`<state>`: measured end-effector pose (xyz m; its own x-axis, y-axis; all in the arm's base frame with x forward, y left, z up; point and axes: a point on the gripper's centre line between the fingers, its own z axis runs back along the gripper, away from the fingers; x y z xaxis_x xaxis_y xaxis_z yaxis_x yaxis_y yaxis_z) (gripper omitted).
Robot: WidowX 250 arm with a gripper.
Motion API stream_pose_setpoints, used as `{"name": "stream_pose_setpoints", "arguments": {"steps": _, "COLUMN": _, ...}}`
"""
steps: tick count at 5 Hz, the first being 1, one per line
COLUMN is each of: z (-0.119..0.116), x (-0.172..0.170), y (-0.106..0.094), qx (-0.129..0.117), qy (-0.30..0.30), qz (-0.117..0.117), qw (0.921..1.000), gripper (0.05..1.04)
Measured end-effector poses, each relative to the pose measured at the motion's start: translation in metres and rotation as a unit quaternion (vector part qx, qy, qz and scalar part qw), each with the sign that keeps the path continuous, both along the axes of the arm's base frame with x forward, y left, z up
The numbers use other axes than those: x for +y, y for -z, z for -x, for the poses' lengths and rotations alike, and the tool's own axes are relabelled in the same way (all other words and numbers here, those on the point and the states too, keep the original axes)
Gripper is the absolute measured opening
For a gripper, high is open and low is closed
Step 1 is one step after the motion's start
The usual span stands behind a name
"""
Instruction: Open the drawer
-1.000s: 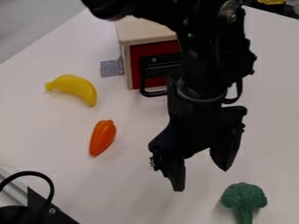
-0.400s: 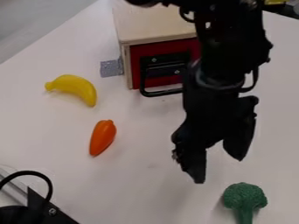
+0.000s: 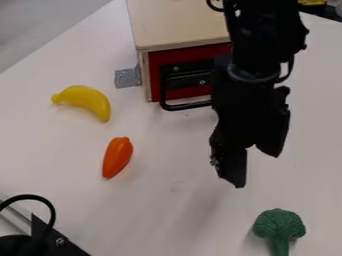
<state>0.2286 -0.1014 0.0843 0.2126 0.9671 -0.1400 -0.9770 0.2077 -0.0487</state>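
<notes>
The black gripper [image 3: 252, 166] hangs over the table, to the right of and in front of the drawer handle, its two fingers spread apart with nothing between them. A wooden box at the top centre holds a red-fronted drawer [image 3: 195, 92]. Its black handle [image 3: 182, 106] sticks out from the front. The drawer front sits flush in the box frame, and the arm hides its right part.
A yellow banana [image 3: 87, 99] and an orange pepper [image 3: 117, 157] lie left of the gripper. Green broccoli [image 3: 279, 227] is at the lower right. A grey patch [image 3: 127, 78] touches the box's left side. Black hardware with a cable [image 3: 33, 240] fills the lower left corner.
The gripper has moved right and then back towards the box, uncovering more of the drawer front and handle. The drawer and the toys have not moved.
</notes>
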Motion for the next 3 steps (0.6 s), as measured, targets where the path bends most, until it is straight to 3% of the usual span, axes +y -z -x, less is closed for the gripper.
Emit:
{"name": "stream_pose_setpoints", "arguments": {"steps": 2, "z": -0.025, "x": 0.015, "y": -0.006, "qx": -0.021, "qy": -0.091, "qz": 0.016, "qw": 0.9956, "gripper": 0.997}}
{"name": "stream_pose_setpoints", "arguments": {"steps": 3, "z": -0.039, "x": 0.032, "y": -0.009, "qx": -0.028, "qy": -0.162, "qz": 0.022, "qw": 0.9862, "gripper": 0.997}}
